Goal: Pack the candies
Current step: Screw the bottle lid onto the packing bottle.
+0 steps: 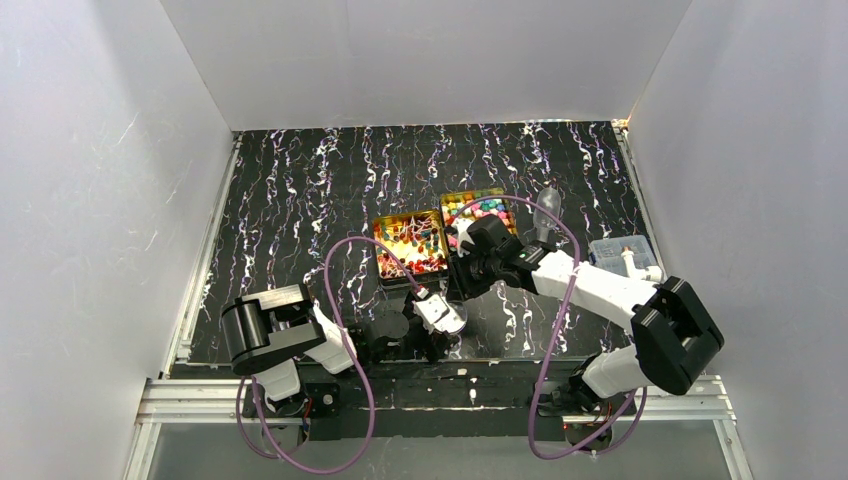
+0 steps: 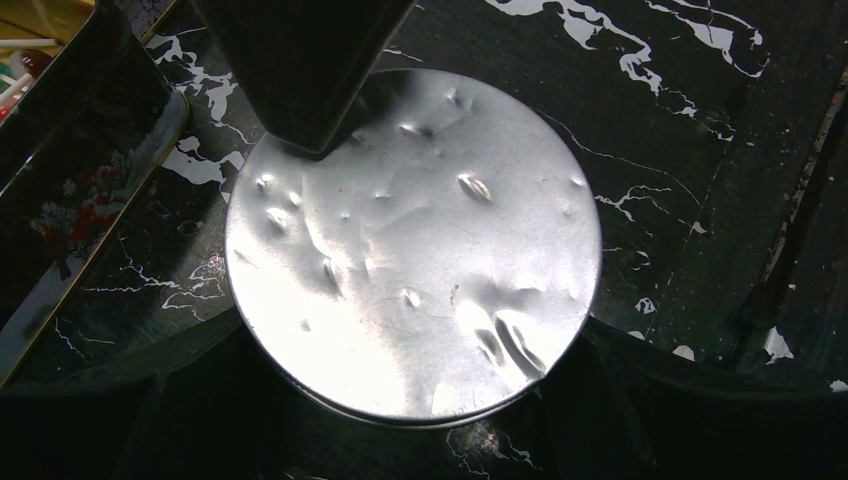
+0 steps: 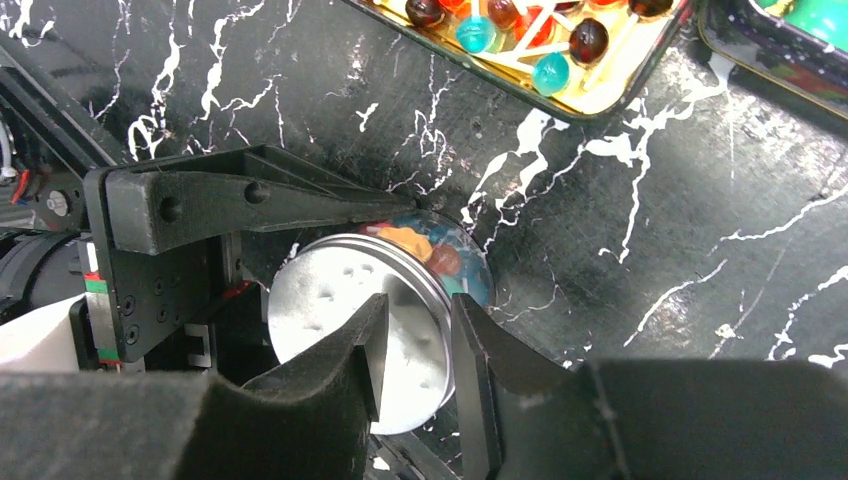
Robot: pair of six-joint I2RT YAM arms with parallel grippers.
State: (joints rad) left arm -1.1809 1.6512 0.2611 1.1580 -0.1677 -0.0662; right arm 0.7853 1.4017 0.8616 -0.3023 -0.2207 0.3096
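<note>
A small clear jar (image 3: 455,262) with a dented silver round lid (image 2: 415,240) is tilted near the table's front edge (image 1: 447,316). Orange, red and blue candies (image 3: 425,248) show inside it. My left gripper (image 2: 415,385) is shut on the jar, one finger on each side of the lid, and its fingers (image 3: 250,195) also show in the right wrist view. My right gripper (image 3: 418,350) has its jaws narrowly apart, straddling the lid's rim, with one finger (image 2: 300,70) over the lid's face. More candies fill two gold tins (image 1: 410,242) (image 1: 478,212).
The near tin's dark flowered side (image 2: 70,190) stands just left of the jar. Its round sweets on sticks (image 3: 550,70) show in the right wrist view. A clear plastic box (image 1: 622,255) sits at the right edge. The metal rail runs close in front of the jar.
</note>
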